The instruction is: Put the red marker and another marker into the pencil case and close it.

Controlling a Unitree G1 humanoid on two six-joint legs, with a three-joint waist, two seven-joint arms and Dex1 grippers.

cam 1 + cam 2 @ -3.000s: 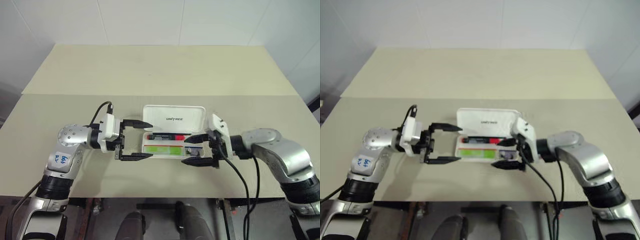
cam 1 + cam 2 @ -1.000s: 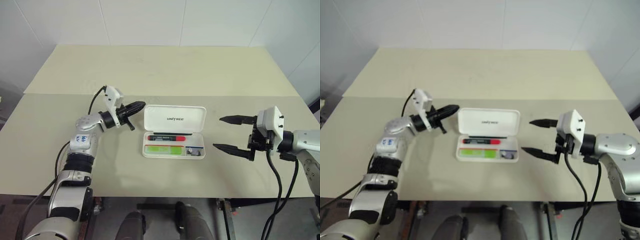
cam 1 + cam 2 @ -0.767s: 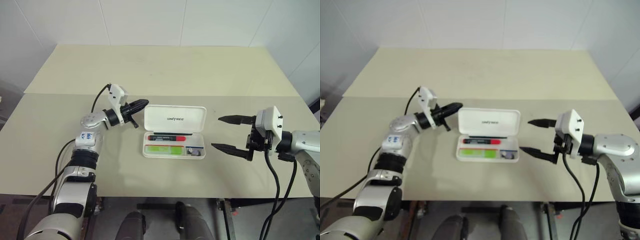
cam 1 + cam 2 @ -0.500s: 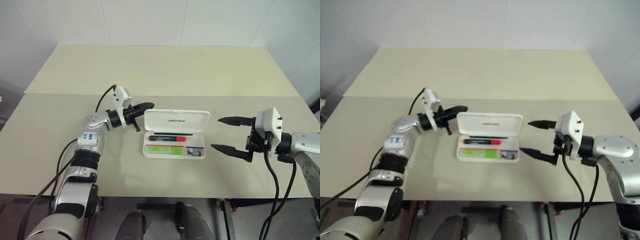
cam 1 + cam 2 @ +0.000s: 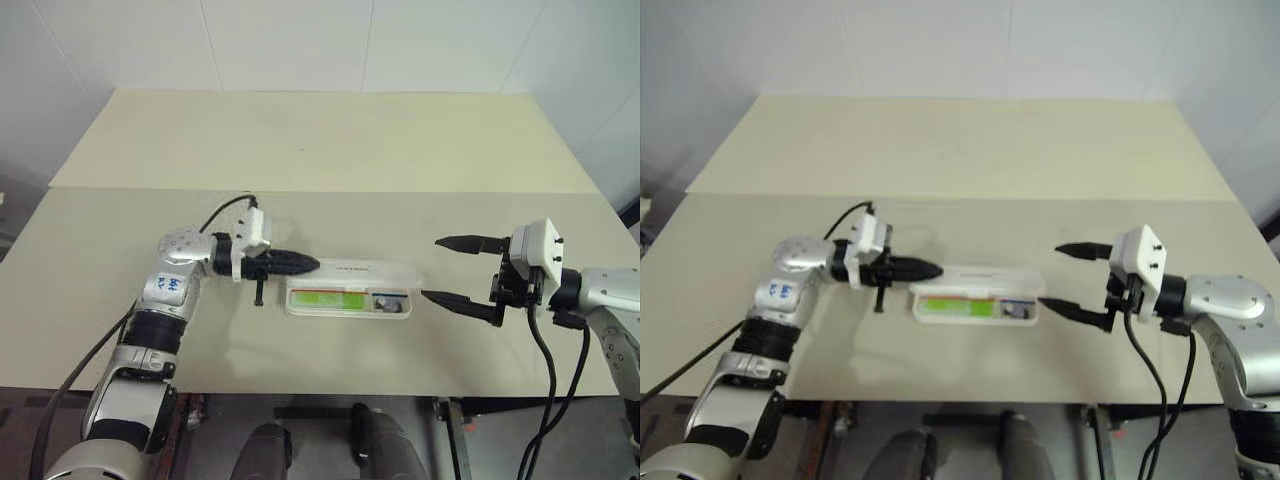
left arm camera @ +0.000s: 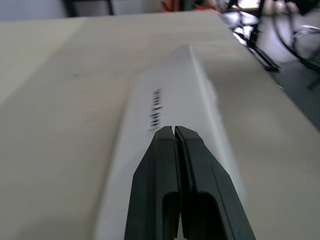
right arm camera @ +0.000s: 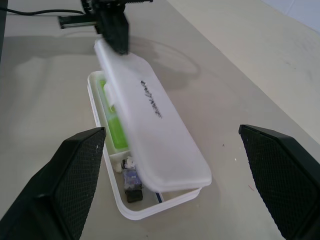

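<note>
The white hard-plastic pencil case with rounded corners lies near the middle of the beige desk, toward its front edge. Its hinged lid is tipped most of the way down over the tray but not yet seated; a gap shows along the front. Through that gap the bright lime-green marker lies in the tray. The slim black-and-red marker is covered by the lid and cannot be made out, so its place inside is a judgement, not something seen.

The step in hand looks like the closing. The left gripper, clenched with its two black fingers pressed together and holding nothing, rests against the lid's top at the left end of the case. The right gripper hangs released, jaws spread wide, just off the right end of the case, apart from it.

The next move calls for pressing the lid down until it sits on the tray rim. Small dark items at the tray's right end are too small to identify, and whether they would block the lid cannot be told.
</note>
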